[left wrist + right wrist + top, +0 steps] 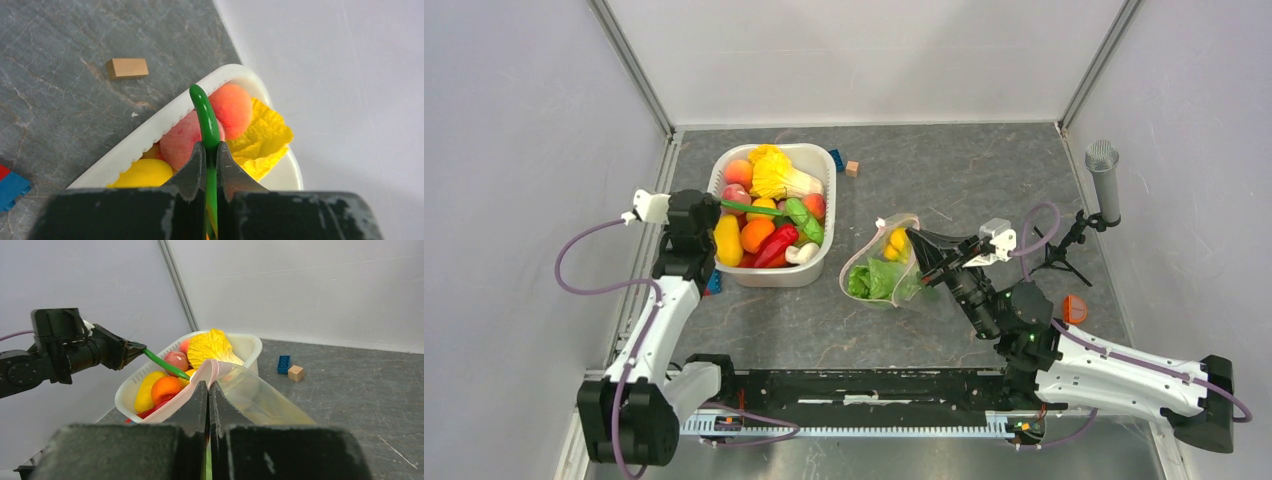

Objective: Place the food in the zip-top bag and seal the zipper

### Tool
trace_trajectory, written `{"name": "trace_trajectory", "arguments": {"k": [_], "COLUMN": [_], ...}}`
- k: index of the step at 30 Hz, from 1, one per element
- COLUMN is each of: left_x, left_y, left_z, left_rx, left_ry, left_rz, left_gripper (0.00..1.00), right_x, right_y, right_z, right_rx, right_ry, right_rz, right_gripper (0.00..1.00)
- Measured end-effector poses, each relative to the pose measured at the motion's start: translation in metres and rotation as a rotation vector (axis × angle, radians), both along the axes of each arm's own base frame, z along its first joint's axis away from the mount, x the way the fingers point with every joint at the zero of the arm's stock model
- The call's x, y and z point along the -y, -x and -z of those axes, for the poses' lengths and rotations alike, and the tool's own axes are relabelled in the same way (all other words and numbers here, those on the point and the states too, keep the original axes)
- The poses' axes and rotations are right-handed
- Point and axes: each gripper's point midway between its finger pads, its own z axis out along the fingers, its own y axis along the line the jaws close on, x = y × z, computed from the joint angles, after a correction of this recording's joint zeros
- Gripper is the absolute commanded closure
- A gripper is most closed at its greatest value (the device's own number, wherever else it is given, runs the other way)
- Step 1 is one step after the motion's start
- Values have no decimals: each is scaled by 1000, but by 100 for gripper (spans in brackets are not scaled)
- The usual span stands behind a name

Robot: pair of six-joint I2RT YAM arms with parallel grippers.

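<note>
**Zip-top bag** [886,275]: clear and crinkled, hanging above the grey table just right of centre, its mouth facing 10 o'clock. It holds a green leafy piece deep inside and small yellow fruits nearer the mouth.

**Zipper** [210,371]: a pale pink strip, unsealed and bowed open.

**Right gripper** [208,387]: jaws closed tight on the pink mouth edge at the bag's 2 o'clock side, lifting that one lip.

**White tub** [774,277]: at 10 o'clock from the bag and near it, piled with the remaining food. This includes peaches, an orange, a yellow leafy head [774,175] and a red chilli [774,245].

**Green pod** [204,112]: a slim, glossy bean or chilli. It pokes out over the tub's contents.

**Left gripper** [210,149]: fingers pinched narrow on the green pod near one end, at the tub's 9 o'clock rim.

**Wooden block** [852,168], **blue block** [836,159]: loose on the table at 11 o'clock from the bag, beside the tub's far corner.

**Microphone** [1102,180]: on a stand at 2 o'clock, well apart.

**Hazards, as I judge them:**
- The pod is thin and slick and is gripped near its end, so it may swivel or slide free on the way over.
- If its far tip is wedged under other pieces, lifting it could tip them out of the tub.
- Only one lip of the bag is held up, so the mouth may sag.
- The long pod could then snag on the zipper instead of going in.
</note>
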Motion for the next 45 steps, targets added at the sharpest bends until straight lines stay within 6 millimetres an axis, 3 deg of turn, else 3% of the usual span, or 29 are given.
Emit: {"name": "trace_trajectory", "arguments": {"k": [14, 21, 29, 35, 45], "left_x": [11, 55, 107, 140, 188], "left_y": [31, 44, 68, 74, 69], "left_z": [-99, -133, -182, -182, -160], "left_rx": [222, 296, 392, 391, 327], "left_ry": [-34, -20, -51, -82, -203], "left_rz": [79, 220, 371, 425, 453], "left_gripper": [98, 98, 98, 98, 98], "right_x": [3, 6, -11, -20, -24], "right_y": [-21, -36, -45, -49, -50], "right_z": [18, 17, 20, 20, 21], "right_rx": [-97, -151, -171, -174, -177], "right_ry": [4, -31, -11, -1, 2], "right_rz": [133, 240, 255, 256, 250], "right_gripper": [100, 100, 100, 100, 100]}}
